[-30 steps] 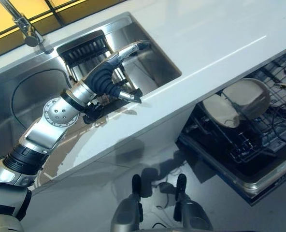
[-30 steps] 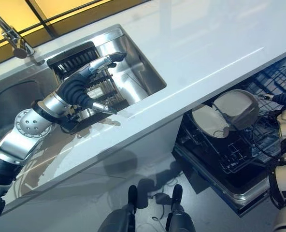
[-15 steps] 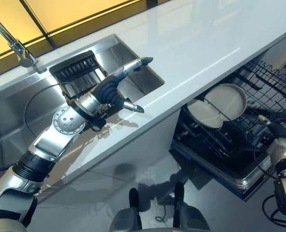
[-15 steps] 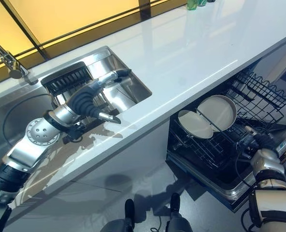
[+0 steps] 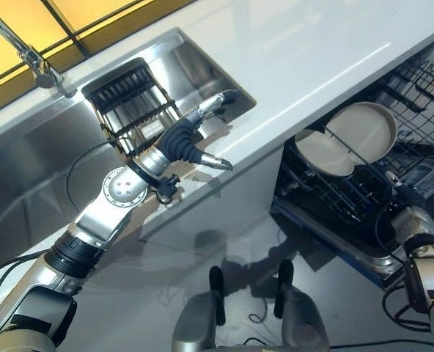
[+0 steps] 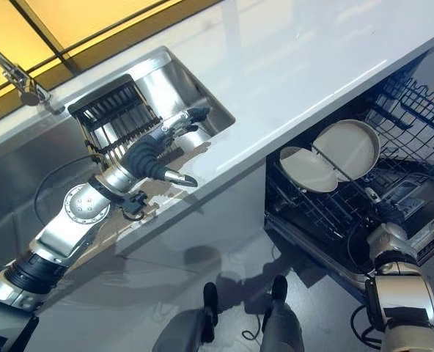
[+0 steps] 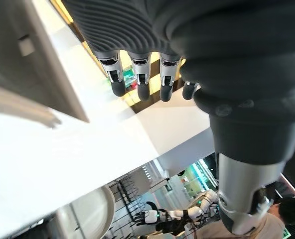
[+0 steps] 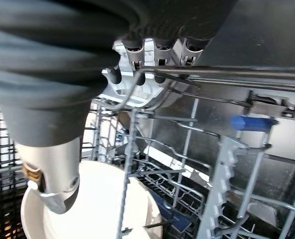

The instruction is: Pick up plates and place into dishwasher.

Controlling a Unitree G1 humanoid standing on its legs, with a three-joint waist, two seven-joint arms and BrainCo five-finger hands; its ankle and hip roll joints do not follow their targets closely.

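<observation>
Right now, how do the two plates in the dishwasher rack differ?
The nearer plate looks smaller and leans flatter, its face turned up; the farther plate looks larger and stands more upright. The nearer plate sits toward the counter side of the rack, the farther plate deeper toward the open end. They overlap where their rims meet. Both are plain cream-white, round, and already loaded.

1. the plates (image 5: 362, 130) in the dishwasher are plain cream-white.
2. the dishwasher rack (image 5: 415, 95) is grey wire; in the right wrist view one prong carries a blue cap (image 8: 250, 122).
3. the counter (image 5: 334, 37) is glossy white.
4. the sink (image 5: 26, 154) is brushed silver steel, and so is the tap (image 5: 26, 51).
5. the drying rack (image 5: 133, 103) in the sink is black.
6. the wall strip (image 5: 26, 18) behind the sink is yellow with dark lines.
7. the floor (image 5: 239, 242) is grey.
</observation>
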